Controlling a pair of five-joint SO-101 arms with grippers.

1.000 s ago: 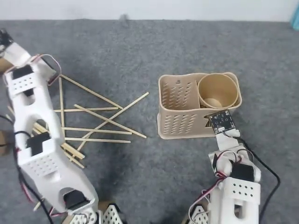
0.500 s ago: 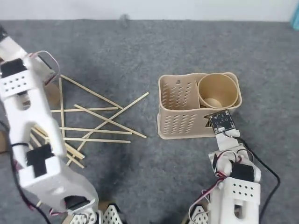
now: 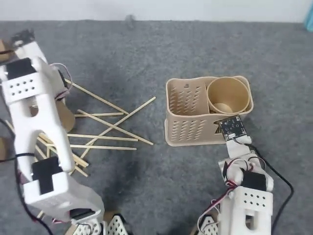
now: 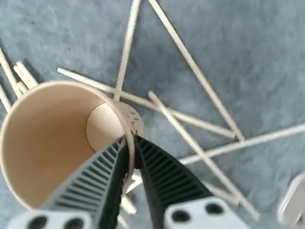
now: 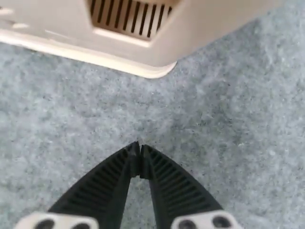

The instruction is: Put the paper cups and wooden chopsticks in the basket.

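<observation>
Two paper cups and one basket are on show. The first cup (image 3: 228, 95) stands upright in the basket (image 3: 188, 131), in the compartment at its 3 o'clock end. The second cup (image 4: 47, 143) is pinched by its rim in the left gripper (image 4: 129, 139), over the chopsticks (image 3: 105, 137) at the basket's 9 o'clock. At least six chopsticks lie crossed on the grey tabletop (image 3: 146, 54), with more partly hidden under the arm. The right gripper (image 5: 139, 160), closed on nothing, sits at the basket's 6 o'clock.

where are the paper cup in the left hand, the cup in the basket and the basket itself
held paper cup (image 4: 47, 143): left wrist view, inner wall
paper cup in basket (image 3: 230, 90): high view, inner wall
basket (image 3: 188, 129): high view, slotted front wall
</observation>
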